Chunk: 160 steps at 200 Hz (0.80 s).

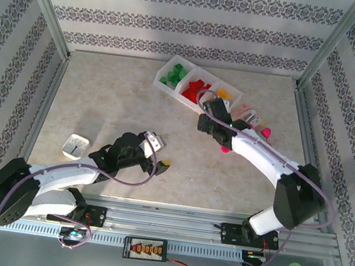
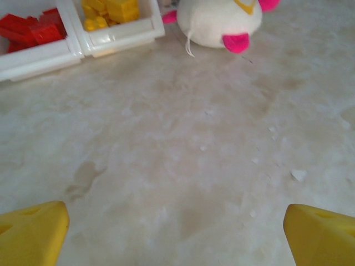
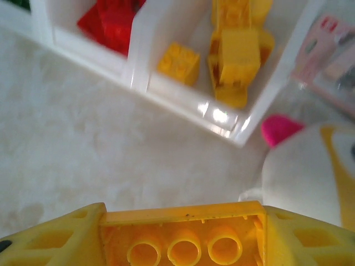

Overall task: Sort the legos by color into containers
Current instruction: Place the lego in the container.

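At the left of the desk [image 1: 104, 89] stands a small white box [image 1: 73, 146]. Near it the left gripper [image 2: 177, 235] hangs over bare surface, its jaws spread wide with nothing between them. Farther right, at the back, lies the tray [image 3: 188, 102]. It holds green legos [image 1: 172, 75] in its left compartment, red legos [image 1: 197, 86] in the middle and yellow legos [image 3: 238, 55] in the right. Just before that right compartment the right gripper [image 3: 183, 221] has its jaws closed on a yellow lego [image 3: 177, 249], underside showing. A white toy [image 3: 299, 177] with pink tips sits beside the tray.
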Motion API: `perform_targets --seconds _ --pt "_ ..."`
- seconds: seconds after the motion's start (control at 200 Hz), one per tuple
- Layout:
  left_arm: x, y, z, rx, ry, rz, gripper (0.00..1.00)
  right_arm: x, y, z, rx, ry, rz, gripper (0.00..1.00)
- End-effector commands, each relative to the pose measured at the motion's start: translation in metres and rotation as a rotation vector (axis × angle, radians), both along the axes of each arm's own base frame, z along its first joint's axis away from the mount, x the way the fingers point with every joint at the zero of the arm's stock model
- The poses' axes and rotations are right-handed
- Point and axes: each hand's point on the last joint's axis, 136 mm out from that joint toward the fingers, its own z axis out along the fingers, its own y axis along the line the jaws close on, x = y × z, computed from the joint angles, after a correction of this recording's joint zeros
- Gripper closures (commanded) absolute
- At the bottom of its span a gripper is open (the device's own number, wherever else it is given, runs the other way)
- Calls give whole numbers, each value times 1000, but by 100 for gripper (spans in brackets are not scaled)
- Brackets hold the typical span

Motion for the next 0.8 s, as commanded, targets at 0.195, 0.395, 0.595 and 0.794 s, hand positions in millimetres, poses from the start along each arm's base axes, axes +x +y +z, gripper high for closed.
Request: perform_targets --seconds 0.195,0.395,0.595,0.794 --pt "45 -29 39 -121 -118 64 1 107 -22 -3 -6 -75 -37 41" --pt "53 -31 37 -122 -120 75 1 156 -33 -25 25 -49 -45 41" --pt "59 -33 38 -130 -121 79 1 176 -39 -32 47 -41 -42 39" --pt "59 -33 37 -135 -110 81 1 174 -39 -13 43 -74 -31 19"
